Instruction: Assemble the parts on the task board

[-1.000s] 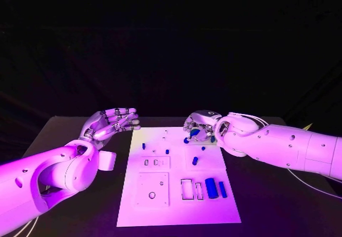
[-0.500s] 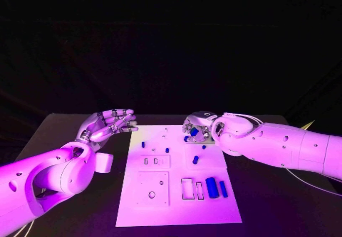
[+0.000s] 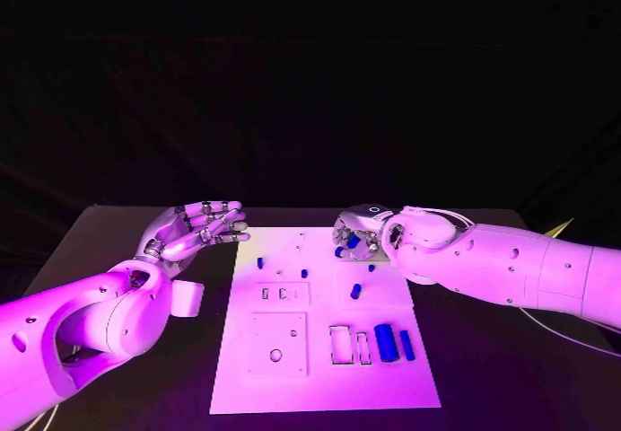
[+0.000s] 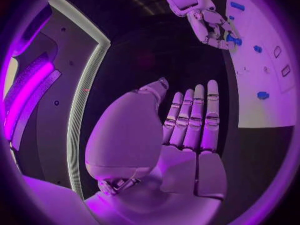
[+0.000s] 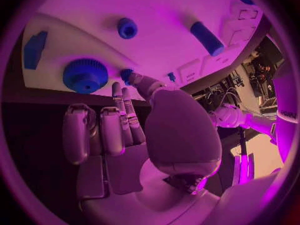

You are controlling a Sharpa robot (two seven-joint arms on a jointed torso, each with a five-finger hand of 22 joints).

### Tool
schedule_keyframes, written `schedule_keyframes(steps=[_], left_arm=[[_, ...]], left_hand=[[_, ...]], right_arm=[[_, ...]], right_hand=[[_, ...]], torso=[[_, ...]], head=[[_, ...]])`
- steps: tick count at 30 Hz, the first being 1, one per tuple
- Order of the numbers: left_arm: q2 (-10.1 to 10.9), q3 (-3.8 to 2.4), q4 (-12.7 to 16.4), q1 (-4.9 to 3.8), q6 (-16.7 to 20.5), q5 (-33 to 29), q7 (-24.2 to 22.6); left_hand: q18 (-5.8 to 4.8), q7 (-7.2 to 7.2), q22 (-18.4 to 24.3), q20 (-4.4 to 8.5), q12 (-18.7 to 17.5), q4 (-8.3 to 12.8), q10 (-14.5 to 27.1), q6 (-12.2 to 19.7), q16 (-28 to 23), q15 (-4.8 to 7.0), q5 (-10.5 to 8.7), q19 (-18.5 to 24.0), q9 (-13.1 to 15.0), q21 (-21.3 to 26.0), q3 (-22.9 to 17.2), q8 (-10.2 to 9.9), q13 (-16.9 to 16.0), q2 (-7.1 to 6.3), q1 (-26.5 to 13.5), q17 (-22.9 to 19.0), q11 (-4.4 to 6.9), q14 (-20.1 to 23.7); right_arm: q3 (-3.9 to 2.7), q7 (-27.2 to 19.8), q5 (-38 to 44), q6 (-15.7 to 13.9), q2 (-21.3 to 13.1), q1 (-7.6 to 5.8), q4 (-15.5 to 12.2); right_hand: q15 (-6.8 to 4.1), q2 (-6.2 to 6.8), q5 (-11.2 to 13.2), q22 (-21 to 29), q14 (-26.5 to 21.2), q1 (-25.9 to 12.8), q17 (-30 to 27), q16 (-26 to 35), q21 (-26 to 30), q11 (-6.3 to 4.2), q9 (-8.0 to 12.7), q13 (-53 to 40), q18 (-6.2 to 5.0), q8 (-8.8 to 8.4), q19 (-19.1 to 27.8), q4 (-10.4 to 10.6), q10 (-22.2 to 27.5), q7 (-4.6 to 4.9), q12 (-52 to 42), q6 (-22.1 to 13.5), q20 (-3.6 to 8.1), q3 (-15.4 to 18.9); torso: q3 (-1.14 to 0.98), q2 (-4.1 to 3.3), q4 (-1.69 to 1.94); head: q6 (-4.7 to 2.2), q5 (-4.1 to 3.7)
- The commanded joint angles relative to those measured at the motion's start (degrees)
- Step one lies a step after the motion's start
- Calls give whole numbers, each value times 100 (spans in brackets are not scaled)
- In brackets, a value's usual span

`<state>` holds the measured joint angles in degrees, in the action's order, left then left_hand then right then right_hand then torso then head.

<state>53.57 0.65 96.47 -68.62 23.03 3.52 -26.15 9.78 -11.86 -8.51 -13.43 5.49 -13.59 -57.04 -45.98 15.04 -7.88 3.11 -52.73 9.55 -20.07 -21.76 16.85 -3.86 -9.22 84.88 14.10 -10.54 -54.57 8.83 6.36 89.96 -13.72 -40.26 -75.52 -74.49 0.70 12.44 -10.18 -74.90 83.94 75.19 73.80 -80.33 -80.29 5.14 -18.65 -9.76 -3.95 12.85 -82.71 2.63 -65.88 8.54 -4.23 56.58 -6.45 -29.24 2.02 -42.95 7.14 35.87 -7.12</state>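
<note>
— Looking at the head view, where are the two hands?

— The left hand (image 3: 196, 230) hovers off the white board (image 3: 324, 377), at about ten o'clock from its middle, above the black table (image 3: 492, 359). Its fingers (image 4: 199, 116) lie straight and side by side, holding nothing. The right hand (image 3: 362, 232) sits over the board's far edge, near one o'clock.

— Is the right hand grasping something?

— Hard to say. From the wrist view its fingertips (image 5: 128, 76) reach a small blue part beside the round knob (image 5: 85, 75), but whether they pinch it I cannot tell.

— And the parts?

— A blue knob and a flat blue block (image 5: 34, 49) stand at the far edge by the right hand. A short peg (image 3: 356, 291) lies near the board's middle. Two blue cylinders, the thick one (image 3: 386, 342) and the thin one (image 3: 406, 345), lie side by side at four o'clock, just beside two slots (image 3: 340, 345).
</note>
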Motion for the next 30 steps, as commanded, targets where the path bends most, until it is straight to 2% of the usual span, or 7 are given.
schedule_keyframes(steps=[1, 6, 15, 20, 24, 30], left_arm=[[2, -6, 22, -10, -118, 31, -19], [1, -6, 17, -10, -130, 31, -12], [11, -6, 3, -10, -144, 31, 6], [18, -6, -7, -10, -144, 31, 19], [23, -6, -21, -10, -142, 28, 25], [25, -6, -42, -10, -148, 23, 34]], left_hand=[[58, -175, -9, -8, -16, 7, -20, -17, -26, -24, -15, -47, -5, -29, -42, -2, 5, -40, -11, 8, -11, 35], [57, -174, -10, -8, -20, 7, -21, -18, -31, -26, -15, -46, -5, -31, -44, -2, 4, -38, -15, 10, -11, 43], [56, -172, -11, -9, -22, 7, -22, -18, -33, -26, -15, -45, -5, -32, -45, -2, 4, -37, -16, 11, -11, 46], [56, -172, -11, -9, -22, 7, -22, -18, -33, -26, -15, -45, -5, -32, -45, -2, 4, -37, -16, 11, -11, 46], [56, -170, -11, -9, -26, 8, -21, -17, -35, -27, -15, -44, -5, -35, -48, -3, 4, -35, -18, 14, -11, 50], [56, -170, -12, -9, -30, 9, -20, -16, -37, -27, -16, -44, -6, -36, -50, -4, 5, -33, -18, 16, -11, 53]], right_arm=[[-2, 43, 96, 155, 19, 6, 12], [-2, 32, 80, 163, 48, 21, 27], [-1, 48, 23, 113, 54, 34, 27], [-1, 98, -18, -174, 33, 36, 4], [-3, 197, 1, -530, 1, 35, -54], [-27, 300, 17, -809, -58, 7, -223]], right_hand=[[-23, -26, 20, -60, 310, 38, 14, -36, -40, -1, -24, 1, 96, 16, -50, 6, -66, 5, -10, 44, 5, -102], [-22, -17, 36, -82, 311, 27, 25, -48, -54, -1, -37, 4, 99, 19, -53, 11, -85, 13, -7, 52, 7, -142], [-33, -30, 77, -177, 315, -14, 57, -88, -117, -20, -95, 8, 114, 68, -81, 38, -161, -14, -7, 135, 12, -255], [-68, -117, 77, -286, 322, 13, 86, -125, -188, -65, -188, 1, 132, 173, -121, 26, -277, -68, -31, 276, 35, -367], [-114, -226, 216, -399, 327, 79, 99, -151, -262, -122, -306, -17, 152, 287, -167, -33, -421, -124, -62, 391, 74, -494], [-138, -246, 245, -484, 330, 91, 106, -167, -317, -150, -398, -32, 169, 366, -203, -86, -497, -150, -71, 440, 99, -530]], torso=[[6, -26, 18], [8, -28, 37], [14, -44, 28], [15, -48, 39], [20, -45, 45], [34, -46, 69]], head=[[-13, 0], [5, 0], [25, -9], [17, -9], [-10, -13], [-38, -31]])
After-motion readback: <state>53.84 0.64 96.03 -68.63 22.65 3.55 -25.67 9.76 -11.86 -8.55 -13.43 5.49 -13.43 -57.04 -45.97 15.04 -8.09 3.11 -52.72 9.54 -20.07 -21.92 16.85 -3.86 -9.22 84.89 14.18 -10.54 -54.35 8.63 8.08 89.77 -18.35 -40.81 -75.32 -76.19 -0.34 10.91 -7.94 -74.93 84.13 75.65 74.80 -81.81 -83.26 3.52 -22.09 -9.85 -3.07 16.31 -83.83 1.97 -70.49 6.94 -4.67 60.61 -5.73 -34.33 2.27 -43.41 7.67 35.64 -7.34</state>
